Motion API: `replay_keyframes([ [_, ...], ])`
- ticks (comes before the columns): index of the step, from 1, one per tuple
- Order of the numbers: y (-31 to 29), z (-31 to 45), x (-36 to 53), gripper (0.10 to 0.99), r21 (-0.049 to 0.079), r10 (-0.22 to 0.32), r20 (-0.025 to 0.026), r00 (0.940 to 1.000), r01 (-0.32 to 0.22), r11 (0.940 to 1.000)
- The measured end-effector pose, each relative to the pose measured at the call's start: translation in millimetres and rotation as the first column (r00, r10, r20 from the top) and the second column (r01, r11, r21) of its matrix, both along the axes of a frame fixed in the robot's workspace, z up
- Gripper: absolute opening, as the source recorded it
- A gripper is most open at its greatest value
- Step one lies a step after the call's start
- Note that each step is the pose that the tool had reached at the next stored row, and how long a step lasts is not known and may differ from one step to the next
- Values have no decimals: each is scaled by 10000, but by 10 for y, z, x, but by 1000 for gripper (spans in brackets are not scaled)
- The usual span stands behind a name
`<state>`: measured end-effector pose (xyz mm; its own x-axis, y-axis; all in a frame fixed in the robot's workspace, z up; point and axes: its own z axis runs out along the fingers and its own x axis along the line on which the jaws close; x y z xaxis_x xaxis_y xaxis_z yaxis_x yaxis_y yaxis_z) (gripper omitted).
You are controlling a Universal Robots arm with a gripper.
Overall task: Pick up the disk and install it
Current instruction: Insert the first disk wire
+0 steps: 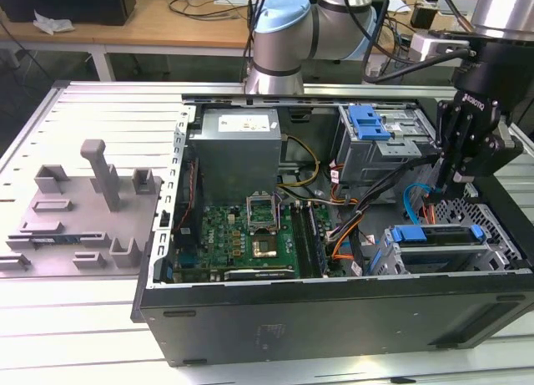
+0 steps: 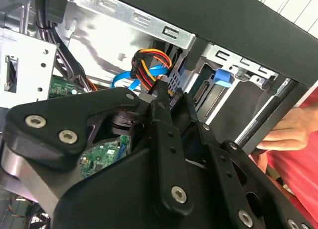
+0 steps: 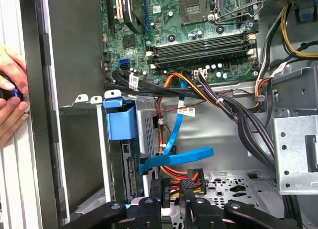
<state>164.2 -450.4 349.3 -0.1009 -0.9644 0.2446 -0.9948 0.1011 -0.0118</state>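
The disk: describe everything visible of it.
The disk is a flat grey-metal slab with a blue plastic frame along its upper edge, ending in tabs at both corners. It sits inside the metal drive bay in the computer case's corner, on the exterior view's right. The gripper hangs above it beside a blue cable, apparently not touching it.

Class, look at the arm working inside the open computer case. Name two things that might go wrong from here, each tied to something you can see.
1. A person's hands are outside the case, well away from the gripper; an arm move that way might strike or pinch them.
2. The blue data cable and the orange, yellow and red wire bundle lie right by the gripper, beside the disk; they might snag and be tugged loose.
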Motion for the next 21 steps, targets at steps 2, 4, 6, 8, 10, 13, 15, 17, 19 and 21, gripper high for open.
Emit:
replay_keyframes([
  [2, 3, -1, -1, 290, 2, -2, 3, 10000, 2, 10000],
  [4, 15, -5, -14, 290, 1, 30, 32, 10000, -30, 10000],
  [6, 80, -7, -22, 290, -8, 186, 54, 9998, -186, 9998],
  [8, 57, -7, -22, 290, -8, 186, 54, 9998, -186, 9998],
  [10, 46, -8, -22, 290, -8, 185, 54, 9998, -185, 9998],
  [13, 37, -9, -22, 290, -8, 184, 54, 9998, -184, 9998],
  [15, 37, -9, -22, 290, -8, 184, 54, 9998, -184, 9998],
  [17, 37, -9, -22, 290, -12, 184, 54, 9998, -184, 9998],
  [19, 37, -9, -22, 290, -11, 184, 54, 9998, -184, 9998],
  [21, 37, -10, -22, 290, -11, 185, 58, 9998, -185, 9998],
])
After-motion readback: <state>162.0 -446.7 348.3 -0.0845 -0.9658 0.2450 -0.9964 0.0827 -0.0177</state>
